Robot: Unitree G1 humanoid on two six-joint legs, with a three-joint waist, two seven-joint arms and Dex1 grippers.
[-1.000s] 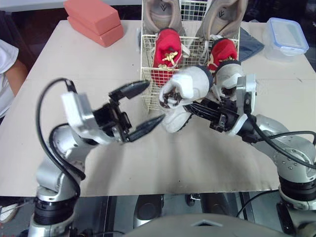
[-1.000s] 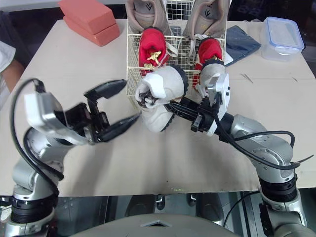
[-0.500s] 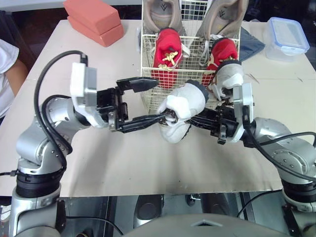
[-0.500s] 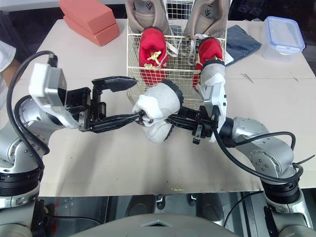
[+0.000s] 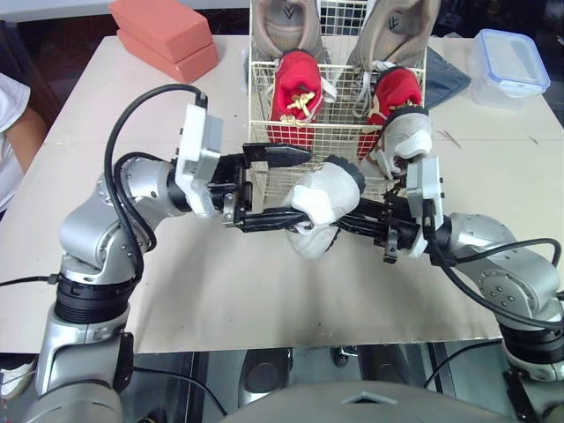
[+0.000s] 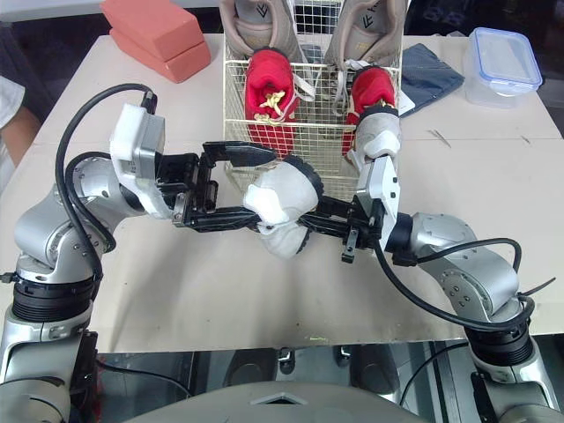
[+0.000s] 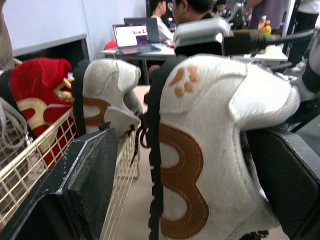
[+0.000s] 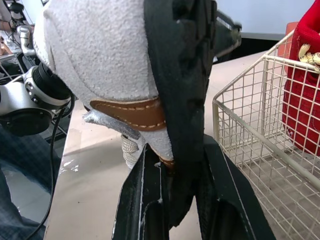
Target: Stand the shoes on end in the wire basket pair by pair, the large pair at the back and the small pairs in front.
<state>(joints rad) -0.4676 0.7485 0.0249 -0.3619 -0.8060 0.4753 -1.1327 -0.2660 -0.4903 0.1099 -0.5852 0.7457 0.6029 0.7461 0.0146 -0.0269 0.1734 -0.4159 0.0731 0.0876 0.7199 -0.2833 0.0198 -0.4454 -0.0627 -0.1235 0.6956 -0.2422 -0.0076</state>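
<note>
Fingers of right gripper pinch the white shoe; left gripper gapes astride it; we'd close squarely before releasing.

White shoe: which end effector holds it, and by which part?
The right end effector pinches the white shoe at its sole edge; the left end effector straddles it, open.

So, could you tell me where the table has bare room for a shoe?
Free: the table between the pink blocks and the left arm; also along its near edge. Crowded: before the wire basket, where left gripper and right gripper flank the white shoe.
</note>
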